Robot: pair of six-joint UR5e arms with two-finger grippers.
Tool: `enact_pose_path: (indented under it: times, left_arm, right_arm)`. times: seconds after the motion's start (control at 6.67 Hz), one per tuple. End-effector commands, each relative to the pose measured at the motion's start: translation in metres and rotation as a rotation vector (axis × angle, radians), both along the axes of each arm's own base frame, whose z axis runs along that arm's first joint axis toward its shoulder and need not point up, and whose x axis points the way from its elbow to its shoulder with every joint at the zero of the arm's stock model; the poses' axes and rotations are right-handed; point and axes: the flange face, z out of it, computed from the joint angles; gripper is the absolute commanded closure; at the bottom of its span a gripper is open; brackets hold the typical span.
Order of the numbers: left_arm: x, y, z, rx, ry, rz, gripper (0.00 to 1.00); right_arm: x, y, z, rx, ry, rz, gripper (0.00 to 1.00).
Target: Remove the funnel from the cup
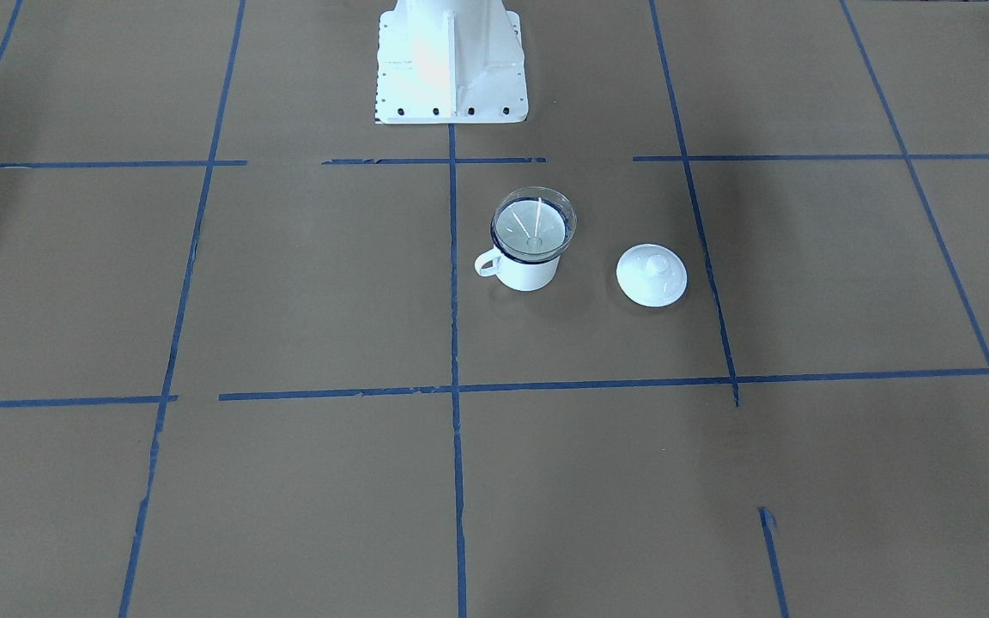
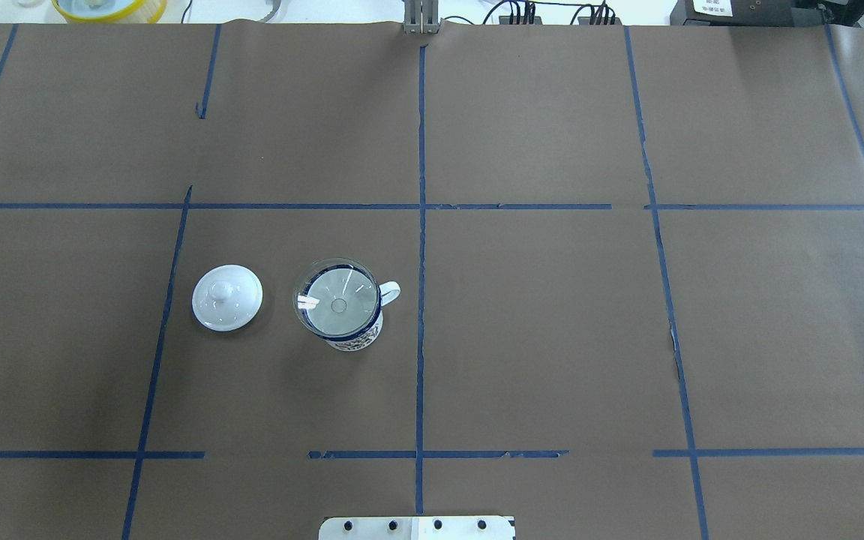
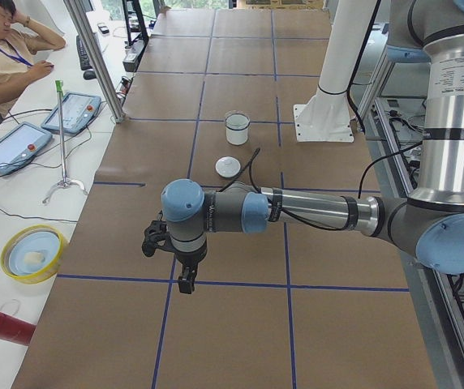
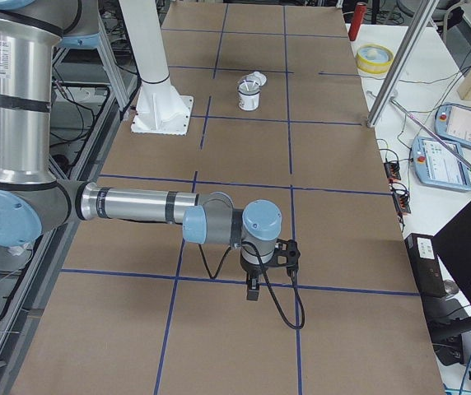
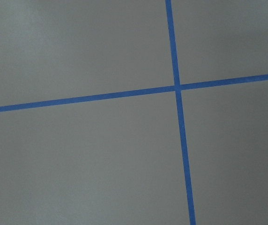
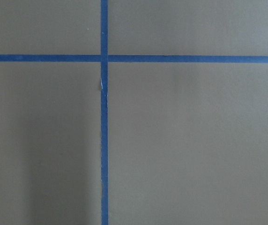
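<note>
My brown tabletop, crossed by blue tape lines, carries the cup and, near it, a white lid.

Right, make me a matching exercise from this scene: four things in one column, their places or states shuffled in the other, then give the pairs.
Column one
1. funnel
2. cup
3. lid
4. left gripper

Column two
A. standing upright, with another item in its mouth
B. lying flat, knob up, apart from the others
C. seated in a blue-rimmed mouth
D. hanging above a tape crossing, far from the rest

Pairs: 1-C, 2-A, 3-B, 4-D
</note>
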Motion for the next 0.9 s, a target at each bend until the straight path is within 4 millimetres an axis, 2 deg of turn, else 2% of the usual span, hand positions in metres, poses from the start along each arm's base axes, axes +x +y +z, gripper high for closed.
enact_pose_path:
  times: [0.0, 0.15, 0.3, 0.45, 0.6, 0.75]
  left_arm:
    - [0.003, -0.011, -0.018, 0.109, -0.006, 0.006, 0.0]
    - [0.007, -0.03, -0.048, 0.247, -0.023, 0.013, 0.0]
    - [0.005, -0.061, -0.093, 0.432, -0.028, -0.015, 0.0]
    - [0.006, -0.065, -0.115, 0.491, 0.003, -0.079, 0.0]
    - [0.026, -0.072, -0.137, 0.411, 0.086, -0.188, 0.0]
    - [0.064, -0.076, -0.168, 0.305, 0.227, -0.238, 0.0]
  right_arm:
    - [0.0, 0.0, 0.001, -0.001, 0.0, 0.0, 0.0]
    - [0.0, 0.0, 0.0, 0.0, 0.0, 0.0, 0.0]
    - [0.0, 0.0, 0.0, 0.0, 0.0, 0.0, 0.0]
    - [0.0, 0.0, 0.0, 0.0, 0.0, 0.0, 0.0]
    - [0.0, 0.0, 0.0, 0.0, 0.0, 0.0, 0.0]
    - [0.0, 0.0, 0.0, 0.0, 0.0, 0.0, 0.0]
